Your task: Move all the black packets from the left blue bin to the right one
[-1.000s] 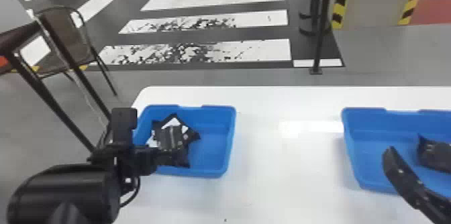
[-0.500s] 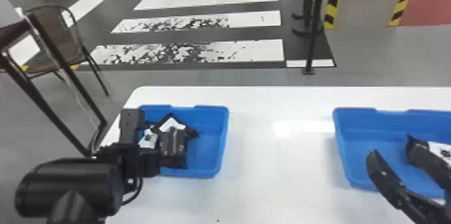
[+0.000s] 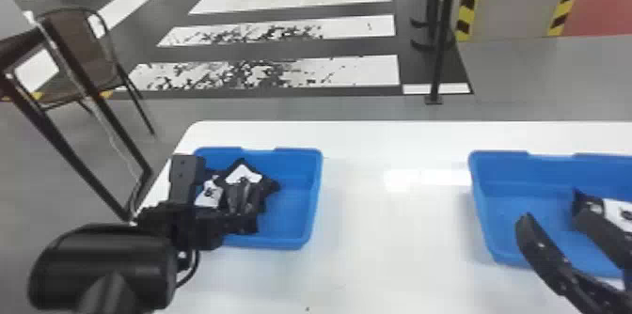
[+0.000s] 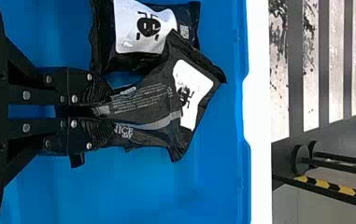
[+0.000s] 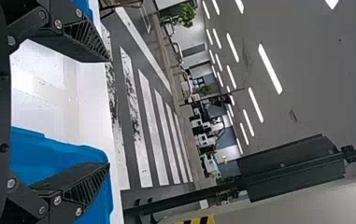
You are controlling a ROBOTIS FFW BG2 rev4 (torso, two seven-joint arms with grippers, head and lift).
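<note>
In the head view, my left gripper (image 3: pixel 230 224) is at the near left part of the left blue bin (image 3: pixel 294 241), among black packets (image 3: pixel 242 195). The left wrist view has my left gripper (image 4: pixel 94 110) shut on the end of a black packet (image 4: pixel 143 105); its white-labelled part extends beyond the fingertips. Beside it lies another black packet (image 4: pixel 145 28) with a white label. My right gripper (image 3: pixel 554 223) is held open over the right blue bin (image 3: pixel 484 214), near a black packet with a white label (image 3: pixel 617 212). Nothing is between the fingers of the right gripper (image 5: pixel 108 112).
A white table (image 3: pixel 395 242) carries both bins, with a wide strip of tabletop between them. Behind it to the left stands a chair (image 3: pixel 80 50) on the floor, and a black post (image 3: pixel 442 54) rises past the far edge.
The head view has swung slightly right, moving both bins left in it. My left gripper stands a little farther right relative to its bin. The right gripper's second finger is still in view.
</note>
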